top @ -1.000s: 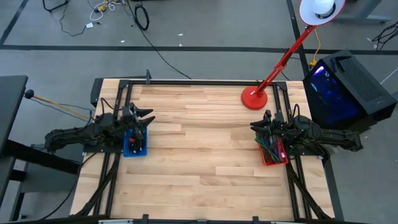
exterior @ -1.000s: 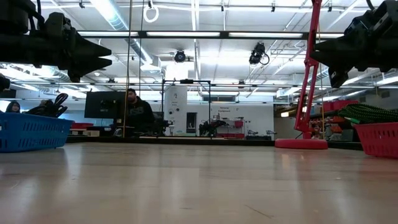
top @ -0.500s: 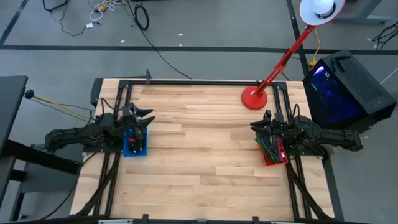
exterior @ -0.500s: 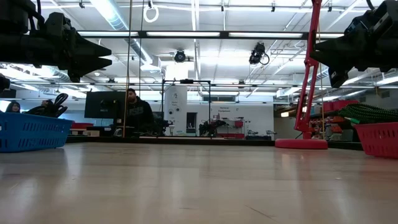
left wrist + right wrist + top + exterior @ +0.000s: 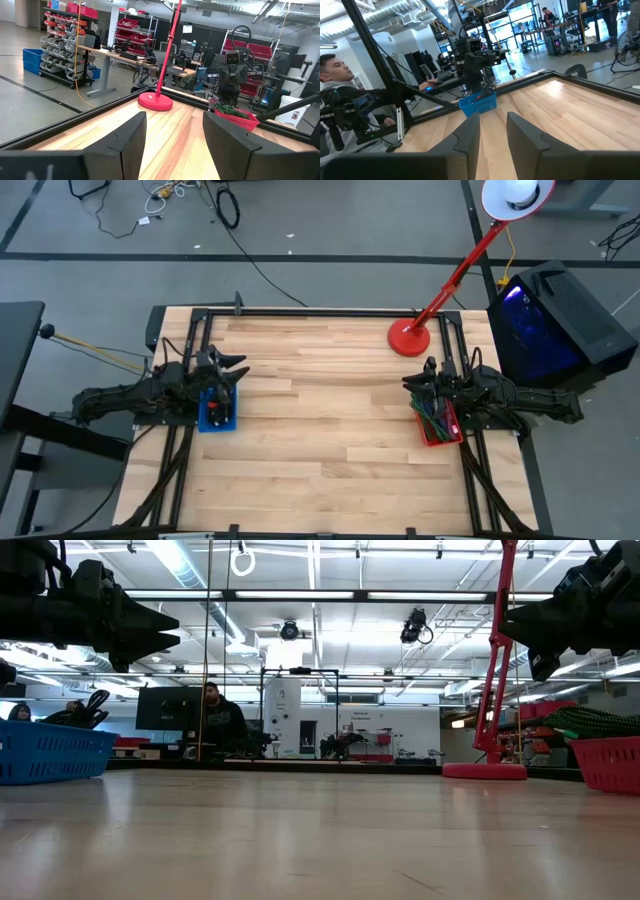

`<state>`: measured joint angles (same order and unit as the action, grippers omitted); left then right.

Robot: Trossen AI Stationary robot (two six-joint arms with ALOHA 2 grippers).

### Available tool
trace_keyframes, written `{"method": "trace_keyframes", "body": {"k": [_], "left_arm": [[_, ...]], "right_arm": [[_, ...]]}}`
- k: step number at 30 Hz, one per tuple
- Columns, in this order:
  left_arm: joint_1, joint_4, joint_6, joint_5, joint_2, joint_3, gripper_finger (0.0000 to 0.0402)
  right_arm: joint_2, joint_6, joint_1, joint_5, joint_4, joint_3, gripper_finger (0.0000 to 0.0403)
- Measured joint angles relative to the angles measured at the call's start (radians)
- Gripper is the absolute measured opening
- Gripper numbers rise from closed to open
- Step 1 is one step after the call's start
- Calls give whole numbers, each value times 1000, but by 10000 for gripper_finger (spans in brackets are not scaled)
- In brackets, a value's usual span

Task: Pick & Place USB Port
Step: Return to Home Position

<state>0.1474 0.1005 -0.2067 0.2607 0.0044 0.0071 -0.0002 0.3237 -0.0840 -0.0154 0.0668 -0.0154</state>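
Observation:
A blue bin [image 5: 218, 412] holding dark items stands at the table's left edge. A red bin [image 5: 440, 425] full of green and dark cables stands at the right edge. No USB port can be told apart in either bin. My left gripper [image 5: 238, 370] hovers level above the blue bin, open, pointing toward the table's middle, with nothing between its fingers [image 5: 127, 137]. My right gripper [image 5: 408, 385] hovers level above the red bin, facing the left arm. Its fingers [image 5: 467, 137] stand a little apart with nothing between them.
A red desk lamp stands with its base [image 5: 408, 337] at the table's far right, its arm slanting up past the table's far edge. A black computer case [image 5: 550, 325] sits beyond the right edge. Bare wood lies between the bins. A person [image 5: 222, 720] sits beyond the table.

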Motion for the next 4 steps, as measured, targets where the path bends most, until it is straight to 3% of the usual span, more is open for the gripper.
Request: {"method": "trace_keyframes", "body": {"k": [4], "left_arm": [[0, 0, 0, 0, 0, 0, 202]], "right_arm": [[0, 0, 0, 0, 0, 0, 100]]}}
